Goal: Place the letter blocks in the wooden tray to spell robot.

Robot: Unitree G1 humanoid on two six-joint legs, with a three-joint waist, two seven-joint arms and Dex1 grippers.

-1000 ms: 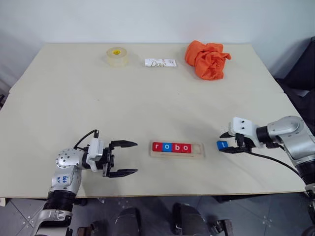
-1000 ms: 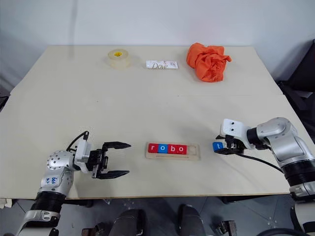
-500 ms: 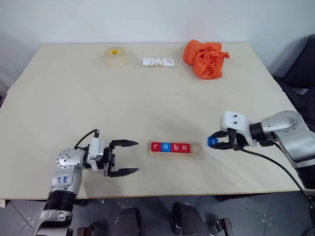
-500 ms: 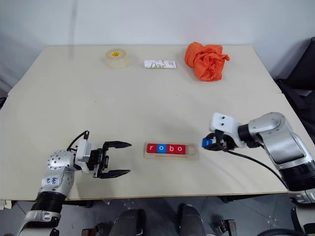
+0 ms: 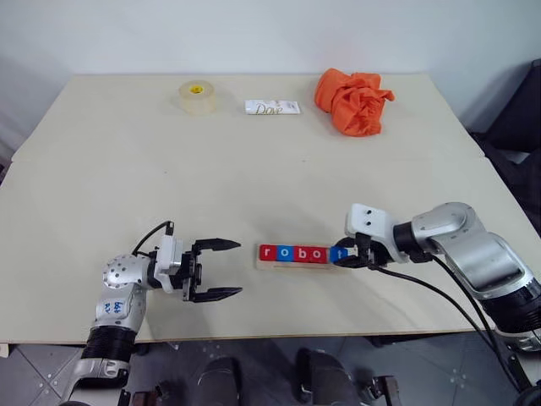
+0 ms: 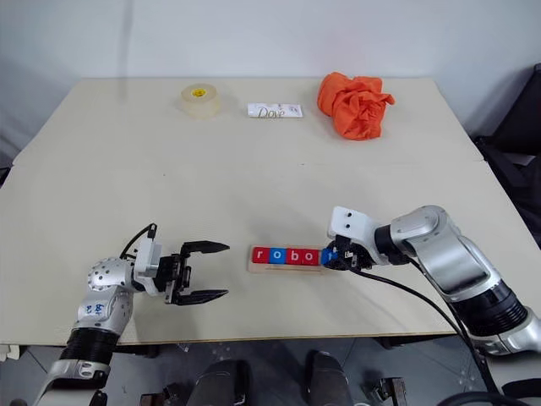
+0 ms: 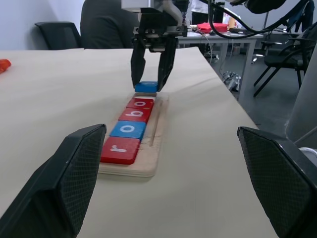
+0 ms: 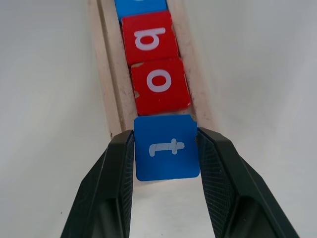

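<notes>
Head views: wooden tray (image 5: pixel 341 266) near the front edge of the bench (image 5: pixel 254 178), holding four letter blocks (image 5: pixel 293 253) in a row reading r, o, b, o (red, blue, red, red). Last slot at the tray's right end unfilled. Right gripper (image 5: pixel 341 254) at that end, jaws pinching the blue t block (image 5: pixel 337 254) by two opposite sides, presumably so the tile can go flat into the gap. Left gripper (image 5: pixel 221 270) just left of the tray, jaws spread, nothing between them. Well beyond the tray, along the far edge: tape roll (image 5: pixel 196 96), Dove bar (image 5: pixel 273 107), crumpled orange cloth (image 5: pixel 353 101).

Left wrist view: looking down the tray's length; t block held slightly above the tray's far end, apparently not yet seated.

Right wrist view: t block (image 8: pixel 166 147) directly beside the last red o (image 8: pixel 160 85), overlapping the tray's rounded end. Judged nearly done: lowering and release remain.
</notes>
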